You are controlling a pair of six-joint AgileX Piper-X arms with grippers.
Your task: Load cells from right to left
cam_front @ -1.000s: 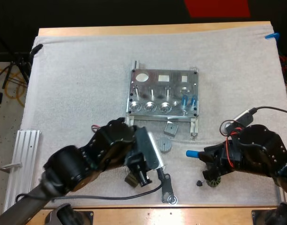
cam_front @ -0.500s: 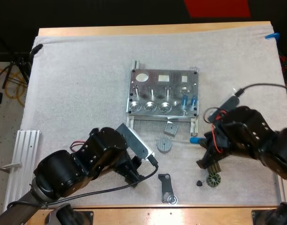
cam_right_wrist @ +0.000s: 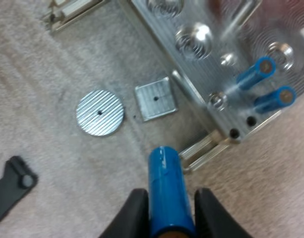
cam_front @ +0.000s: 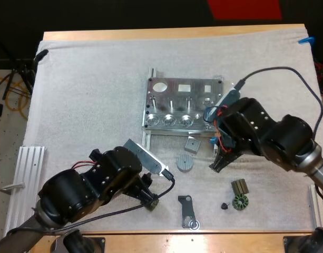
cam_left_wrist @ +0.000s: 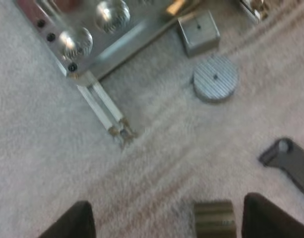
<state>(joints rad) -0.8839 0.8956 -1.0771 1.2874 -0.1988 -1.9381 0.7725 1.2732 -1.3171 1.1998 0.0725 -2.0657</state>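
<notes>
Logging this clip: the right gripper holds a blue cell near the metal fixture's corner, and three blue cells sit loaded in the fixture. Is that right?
Not three. The right wrist view shows two loaded blue cells standing in the metal fixture. The rest holds: the right gripper is shut on the held blue cell near the fixture's corner.

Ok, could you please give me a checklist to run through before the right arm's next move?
1. Blue cell clamped in right gripper: ok.
2. Two loaded cells in the fixture: ok.
3. Held cell above a slot: not ok, it is over the mat beside the fixture's corner.
4. Next slot free: cannot tell.
5. Left gripper open, clear of the fixture, over a small brass-coloured part: ok.
</notes>
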